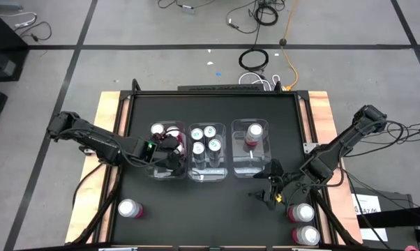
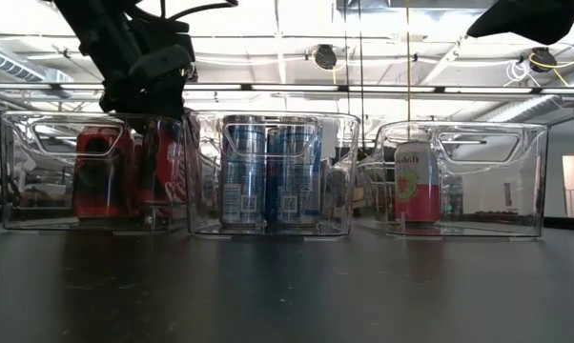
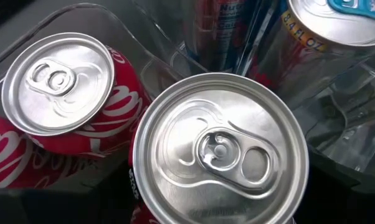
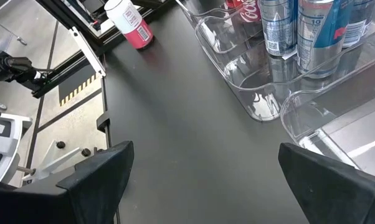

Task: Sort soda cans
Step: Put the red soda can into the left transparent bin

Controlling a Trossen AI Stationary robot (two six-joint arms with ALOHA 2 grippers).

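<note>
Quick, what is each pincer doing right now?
Left pincer: over the left bin, above a red can; grip cannot be told.
Right pincer: open, holding nothing.

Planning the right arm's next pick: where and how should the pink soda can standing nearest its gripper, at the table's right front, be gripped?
Grip the pink soda can across its round body, just below the silver top, coming straight down from above. It stands upright, so its curved sides offer opposite faces. A second can stands close in front of it, so a sideways approach looks crowded. The right gripper is open beside it.
</note>
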